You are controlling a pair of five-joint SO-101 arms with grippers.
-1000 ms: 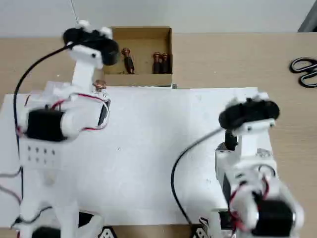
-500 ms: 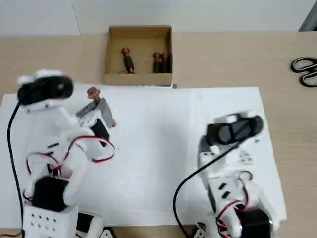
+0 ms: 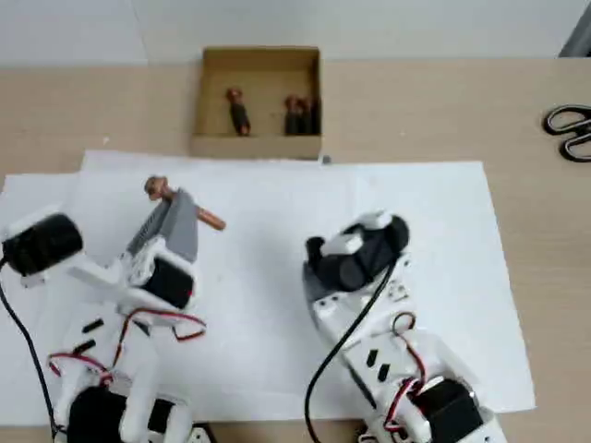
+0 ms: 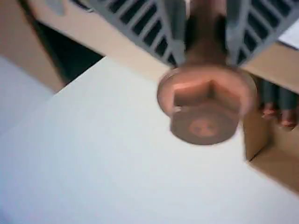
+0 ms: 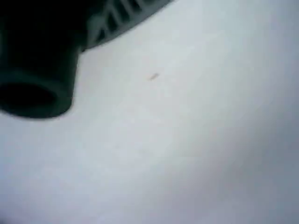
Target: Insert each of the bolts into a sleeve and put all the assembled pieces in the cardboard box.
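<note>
My left gripper [image 3: 180, 214] is shut on a copper bolt [image 3: 157, 188] and holds it above the left part of the white sheet. The bolt lies slanted, its hex head toward the back left. In the left wrist view the bolt's head [image 4: 205, 107] juts out between the grey fingers [image 4: 154, 28]. My right arm [image 3: 355, 254] hangs low over the middle of the sheet. In the right wrist view a black sleeve [image 5: 37, 70] sticks out beside a grey finger [image 5: 126, 18], open end outward, just above the paper. The cardboard box [image 3: 208, 101] stands at the back.
The box holds three dark assembled pieces, one on its left [image 3: 238, 111] and a pair on its right [image 3: 300, 115]. A white paper sheet [image 3: 277, 305] covers the work area. Scissors [image 3: 568, 129] lie at the far right of the wooden table.
My left arm has drawn back from the box edge toward the front left, still carrying the bolt. My right arm has swung left toward the sheet's middle and dropped lower.
</note>
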